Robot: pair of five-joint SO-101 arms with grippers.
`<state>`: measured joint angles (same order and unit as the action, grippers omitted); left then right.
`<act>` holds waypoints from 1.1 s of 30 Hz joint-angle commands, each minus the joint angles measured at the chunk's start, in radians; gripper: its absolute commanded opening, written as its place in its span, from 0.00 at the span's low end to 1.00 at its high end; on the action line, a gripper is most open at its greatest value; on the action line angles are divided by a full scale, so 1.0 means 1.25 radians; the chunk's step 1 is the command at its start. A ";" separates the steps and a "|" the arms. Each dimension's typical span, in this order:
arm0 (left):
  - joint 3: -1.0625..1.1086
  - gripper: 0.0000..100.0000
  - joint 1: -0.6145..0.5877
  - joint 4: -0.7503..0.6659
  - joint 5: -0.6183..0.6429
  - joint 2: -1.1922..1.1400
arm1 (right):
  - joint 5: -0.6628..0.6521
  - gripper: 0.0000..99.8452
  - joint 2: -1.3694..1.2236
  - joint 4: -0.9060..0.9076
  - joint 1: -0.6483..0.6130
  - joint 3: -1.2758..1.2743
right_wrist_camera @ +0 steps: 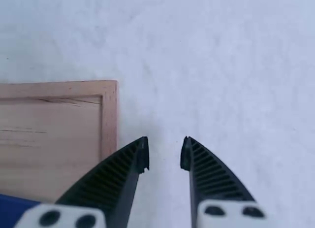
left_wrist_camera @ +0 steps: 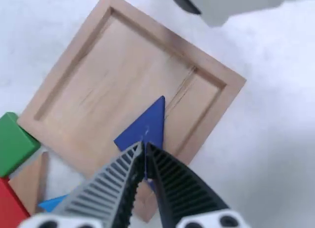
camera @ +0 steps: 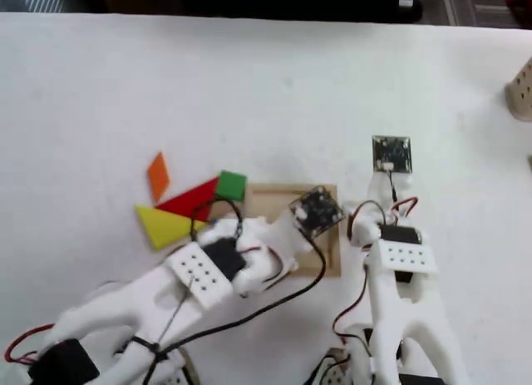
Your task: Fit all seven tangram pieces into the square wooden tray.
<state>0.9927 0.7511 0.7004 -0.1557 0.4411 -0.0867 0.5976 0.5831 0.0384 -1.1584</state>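
The square wooden tray (camera: 274, 189) lies mid-table with a bare floor. My left gripper (left_wrist_camera: 144, 150) is shut on a blue triangle (left_wrist_camera: 147, 125), holding it over the tray (left_wrist_camera: 231, 81) close to one rim; I cannot tell whether the triangle touches the floor. In the high view the left arm (camera: 204, 273) reaches over the tray from the lower left. My right gripper (right_wrist_camera: 164, 154) stands open over bare table just off a tray corner (right_wrist_camera: 110, 114), nothing between its fingers. A sliver of the blue triangle (right_wrist_camera: 12, 208) shows there too.
Left of the tray lie an orange parallelogram (camera: 158, 175), green square (camera: 230, 185), red triangle (camera: 189, 200) and yellow triangle (camera: 164, 225). A wood-coloured triangle (left_wrist_camera: 29, 181) and a light blue piece (left_wrist_camera: 51, 203) sit beside the tray. A perforated beige object (camera: 522, 90) stands far right.
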 commanded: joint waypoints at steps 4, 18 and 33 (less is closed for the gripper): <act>-0.101 0.02 0.015 -0.033 0.011 -0.180 | 0.002 0.12 0.013 -0.010 -0.010 0.036; -0.149 0.02 -0.033 -0.041 0.011 -0.241 | 0.002 0.12 0.013 -0.010 -0.010 0.036; -0.157 0.02 -0.207 -0.110 0.011 -0.224 | 0.001 0.12 0.013 -0.010 -0.010 0.032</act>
<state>0.8608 0.5010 0.5838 -0.1542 0.1327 -0.0852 0.5976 0.5831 0.0338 -1.1569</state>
